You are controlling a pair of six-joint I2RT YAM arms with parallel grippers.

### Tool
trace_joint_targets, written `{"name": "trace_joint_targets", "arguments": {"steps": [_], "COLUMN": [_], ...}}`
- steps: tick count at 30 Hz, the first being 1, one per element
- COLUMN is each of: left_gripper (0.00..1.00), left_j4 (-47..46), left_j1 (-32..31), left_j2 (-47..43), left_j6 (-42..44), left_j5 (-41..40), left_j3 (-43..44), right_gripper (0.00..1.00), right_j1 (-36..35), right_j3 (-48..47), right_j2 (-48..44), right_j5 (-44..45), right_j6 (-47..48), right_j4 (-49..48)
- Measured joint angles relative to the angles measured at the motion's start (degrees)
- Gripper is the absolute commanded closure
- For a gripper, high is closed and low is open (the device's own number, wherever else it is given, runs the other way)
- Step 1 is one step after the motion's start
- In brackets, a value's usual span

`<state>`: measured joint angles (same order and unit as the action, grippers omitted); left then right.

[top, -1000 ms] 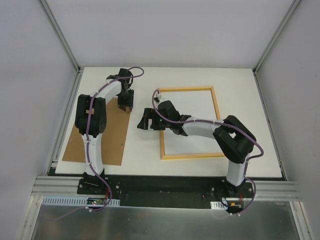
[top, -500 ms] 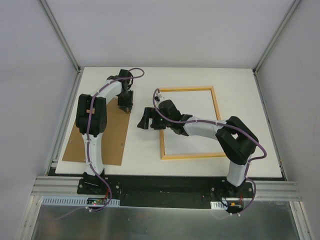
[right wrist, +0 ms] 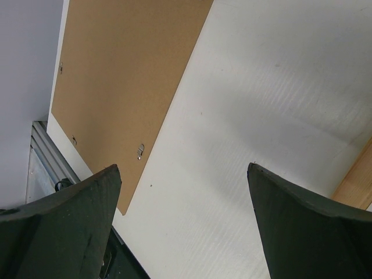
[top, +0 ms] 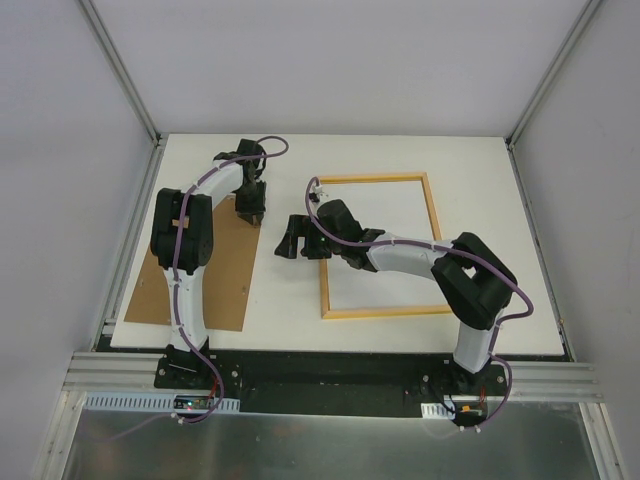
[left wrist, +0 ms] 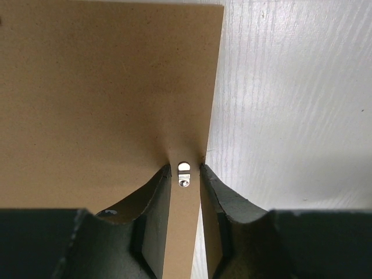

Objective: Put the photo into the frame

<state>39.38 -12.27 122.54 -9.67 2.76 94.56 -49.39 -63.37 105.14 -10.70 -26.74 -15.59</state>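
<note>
You have the white table [top: 470, 160] under everything, walled in by pale panels. On its right half lies the frame [top: 372, 179], flat, its pale wood side up, with bare table showing through the opening. On the left half, well apart from the frame, lies the brown board [top: 225, 285], also flat, its near corner stopping short of the table's front edge.

Your right arm [top: 400, 255] reaches across the frame's left bar. Your left arm [top: 185, 235] stretches over the board toward its far right corner.

Your right gripper [top: 288, 240] hangs over the bare strip of table between board and frame. In its wrist view the jaws stand wide apart with nothing between them, and the board [right wrist: 128, 75] lies beyond, with a corner of the frame [right wrist: 356, 180] at the lower right.

Your left gripper [left wrist: 185, 174] points down at the board [left wrist: 104, 87] right at its edge, with the table [left wrist: 290, 87] just beside it. Its jaws are only a narrow way apart and clamp nothing. A small metal tab [left wrist: 183, 172] on the board sits in the gap.
</note>
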Motion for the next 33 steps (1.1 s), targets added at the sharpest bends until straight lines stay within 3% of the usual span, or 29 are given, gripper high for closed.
{"name": "trace_joint_targets", "arguments": {"steps": [9,15,33], "left_gripper": [0.74,0.68,0.73], "left_j4": [-0.57,-0.55,0.0], "left_j1": [0.0,-0.13,-0.55], "left_j2": [-1.14,-1.57,-3.02], "left_j6": [0.02,-0.13,-0.37], "left_j5": [0.02,-0.02,-0.55], "left_j3": [-1.77,-2.4,-4.48], "right_gripper": [0.08,0.08,0.08], "right_j1": [-0.2,-0.28,-0.44], "right_j3": [0.0,0.09,0.39], "right_j2": [0.0,0.0,0.0], "right_j5": [0.04,0.07,0.22], "right_j6": [0.0,0.0,0.0], "right_j4": [0.0,0.0,0.0]}}
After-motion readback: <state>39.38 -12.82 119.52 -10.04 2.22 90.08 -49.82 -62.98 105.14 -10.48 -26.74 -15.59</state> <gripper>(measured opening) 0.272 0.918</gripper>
